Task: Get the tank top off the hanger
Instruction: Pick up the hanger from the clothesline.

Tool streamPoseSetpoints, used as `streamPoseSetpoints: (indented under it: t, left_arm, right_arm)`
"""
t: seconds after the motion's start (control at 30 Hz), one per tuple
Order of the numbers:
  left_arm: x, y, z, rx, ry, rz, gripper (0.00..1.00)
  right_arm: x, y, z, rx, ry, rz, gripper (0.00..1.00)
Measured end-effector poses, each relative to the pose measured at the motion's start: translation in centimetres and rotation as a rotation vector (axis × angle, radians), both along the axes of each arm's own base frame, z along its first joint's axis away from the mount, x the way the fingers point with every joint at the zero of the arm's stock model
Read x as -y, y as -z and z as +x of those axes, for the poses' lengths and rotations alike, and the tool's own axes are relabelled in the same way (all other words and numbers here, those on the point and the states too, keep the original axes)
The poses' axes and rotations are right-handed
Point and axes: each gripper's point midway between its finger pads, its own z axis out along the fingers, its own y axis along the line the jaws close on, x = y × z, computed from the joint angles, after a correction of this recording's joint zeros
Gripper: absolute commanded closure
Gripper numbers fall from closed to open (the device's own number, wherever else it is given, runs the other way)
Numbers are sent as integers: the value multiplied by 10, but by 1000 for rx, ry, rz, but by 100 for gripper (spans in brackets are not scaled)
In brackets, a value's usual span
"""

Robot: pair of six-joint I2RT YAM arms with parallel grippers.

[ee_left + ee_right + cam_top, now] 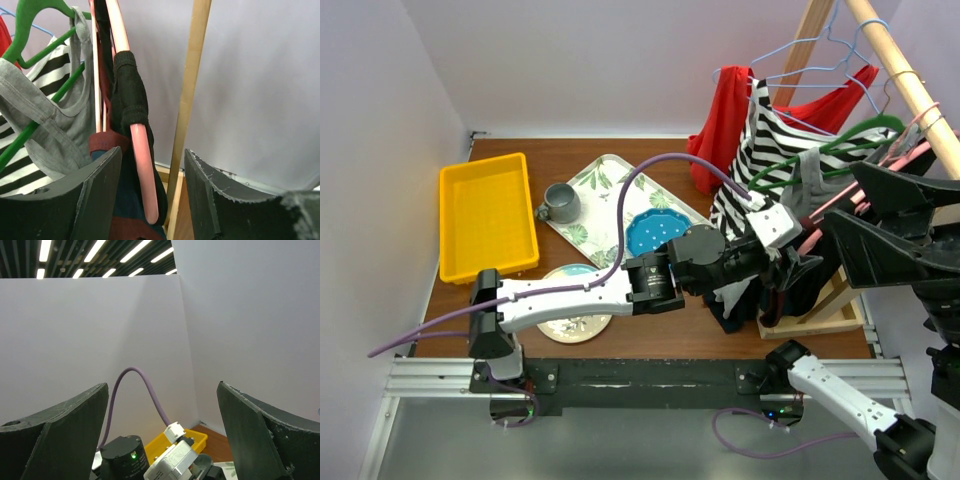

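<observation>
You have one wooden rack (905,75) at the right of the table, and everything hangs from its sloping rail. The black tank top (131,95) hangs on the rack among dark cloth. One thick black strap is looped over the arm of a pink hanger (145,165), with dark red trim and navy fabric bunched below it. You cannot tell the rest of its shape.

Farther along the rail there are three more garments. One is a red garment (725,120), one is a black-and-white striped top (760,140), and one is a grey top (65,125) on a single green hanger (30,30).

Your left gripper (153,151) reaches into the clothes on the rack. Its jaws are about half apart, and the pink hanger's tip sits between them. They are not closed on it. Your right gripper (163,385) hangs beside the rack with its jaws spread wide and nothing in them.

Well left of the rack, count:
- one yellow bin (485,215)
- one leaf-patterned tray (610,175)
- one pale plate (570,328) under the left arm
- one blue dish (658,232)
- one grey mug (560,203)
</observation>
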Motion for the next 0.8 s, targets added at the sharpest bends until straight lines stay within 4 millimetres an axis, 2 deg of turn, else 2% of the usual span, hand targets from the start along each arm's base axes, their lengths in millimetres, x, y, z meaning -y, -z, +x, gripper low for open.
streamPoseSetpoints:
  t: [0.17,0.3,0.47,0.57,0.63,0.8]
  left_arm:
    - [4,-2,4,13,-18,0,50]
    - [8,1,8,25,-35,9,59]
    - [15,5,11,34,-43,19,63]
    - [20,4,11,33,-39,20,72]
    - [23,5,11,29,-33,27,71]
    - [29,7,7,15,-6,39,55]
  right_arm:
    - [2,0,-2,4,1,3,6]
    - [2,0,-2,3,1,3,6]
    - [1,1,-2,0,-1,2,5]
    - [1,0,-2,0,-1,3,5]
    - [1,1,-2,-2,-2,5,5]
    - [2,1,-1,-5,2,8,5]
